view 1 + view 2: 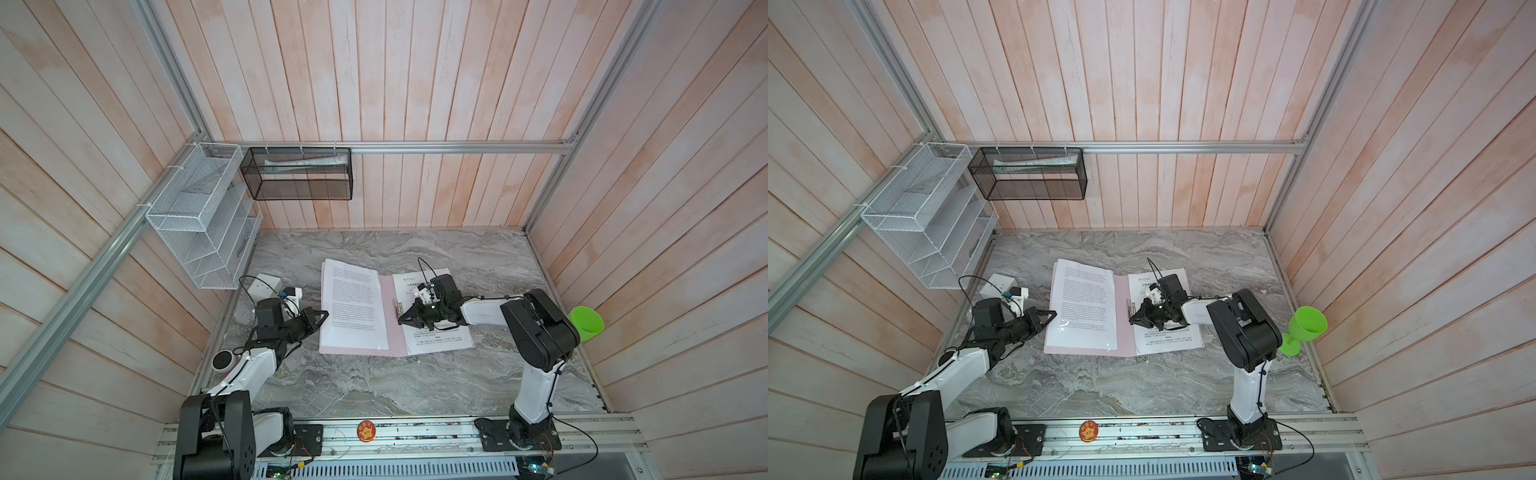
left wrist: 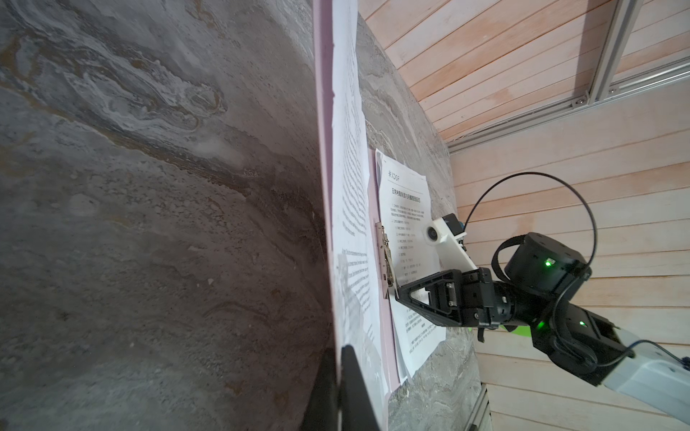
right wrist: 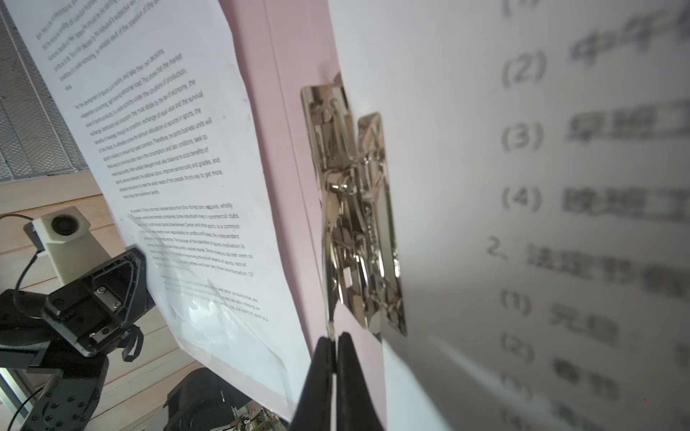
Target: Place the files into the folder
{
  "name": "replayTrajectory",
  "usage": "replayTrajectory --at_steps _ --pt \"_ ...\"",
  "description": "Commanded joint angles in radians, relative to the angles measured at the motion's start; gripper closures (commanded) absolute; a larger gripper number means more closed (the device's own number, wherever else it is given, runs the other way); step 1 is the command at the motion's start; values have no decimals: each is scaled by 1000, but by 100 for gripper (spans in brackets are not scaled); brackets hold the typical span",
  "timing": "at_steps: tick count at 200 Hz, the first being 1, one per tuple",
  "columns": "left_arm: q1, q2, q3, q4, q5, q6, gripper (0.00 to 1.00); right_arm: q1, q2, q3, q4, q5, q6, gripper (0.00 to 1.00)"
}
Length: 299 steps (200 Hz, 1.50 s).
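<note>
Folder (image 1: 387, 299): pink, lying open and flat in the middle of the table (image 1: 374, 386). Files (image 1: 353, 303): printed sheets resting on its left half. A further sheet (image 1: 440, 338) is lying on the right half, its edge meeting the silver clip (image 3: 358, 209). Right gripper (image 1: 401, 321): fingers clenched together, tips sitting at the clip's end. Left gripper (image 1: 325, 312): clenched, touching the files' outer edge; whether it is pinching them is unclear. Green cup (image 1: 586, 322): sitting at the table's right edge.

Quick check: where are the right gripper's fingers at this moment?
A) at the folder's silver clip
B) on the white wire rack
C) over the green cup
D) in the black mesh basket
A: in the right wrist view the right gripper, fingers closed, sits right at the end of the silver clip on the open pink folder.
</note>
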Motion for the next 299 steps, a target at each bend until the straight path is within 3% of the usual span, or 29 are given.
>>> replayTrajectory --at_steps 1,123,183,211,231,264,299 --pt "3 -13 -5 6 -20 19 100 -6 63 -36 -136 134 -44 100" --pt "2 -6 -12 32 -3 13 100 35 163 26 -281 238 -75 100" --pt "1 -6 -5 29 -11 15 100 35 103 -4 32 -57 30 100" --pt "2 -13 4 26 -18 14 100 37 70 2 145 -131 107 100" --pt "2 -19 16 13 -25 17 100 37 70 28 120 -151 105 100" --pt "2 -49 27 -12 -49 27 100 32 39 40 47 -136 61 81" --pt "2 -74 41 -43 -79 47 100 18 -20 55 -24 -116 9 70"
